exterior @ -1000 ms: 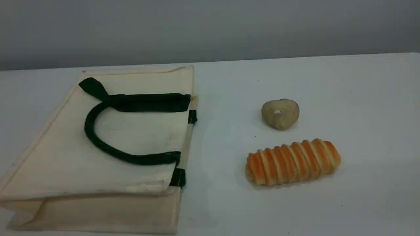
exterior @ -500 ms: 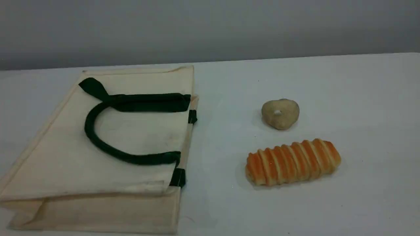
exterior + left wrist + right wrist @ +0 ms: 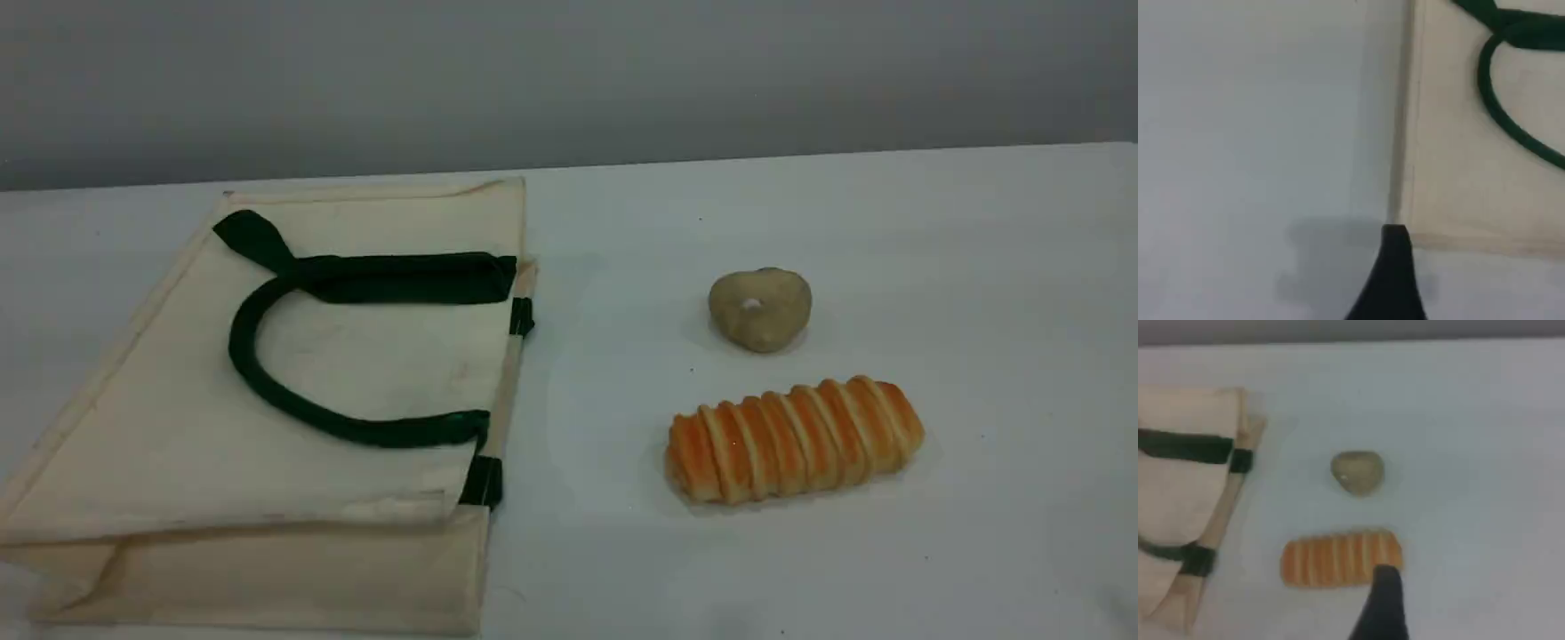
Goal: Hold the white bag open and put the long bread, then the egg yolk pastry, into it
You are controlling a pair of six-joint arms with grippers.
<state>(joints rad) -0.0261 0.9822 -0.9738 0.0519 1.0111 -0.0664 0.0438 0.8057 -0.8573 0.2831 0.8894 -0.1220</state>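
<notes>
The white bag (image 3: 178,444) lies flat and limp at the counter's (image 3: 978,267) 9 o'clock; its green handle (image 3: 400,277) is the surest hold. The long bread (image 3: 794,440), at 4 o'clock, probably soft and light, wants a grip across its middle; the egg yolk pastry (image 3: 759,308) sits at its 12. The left jaws and right jaws stand apart, empty

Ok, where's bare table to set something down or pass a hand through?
Widest bare table lies right of the long bread and egg yolk pastry. A clear lane runs between them and the white bag. Also free: the far strip past the pastry, the near strip below the bread. Tight: between pastry and bread; the bag covers the left.
</notes>
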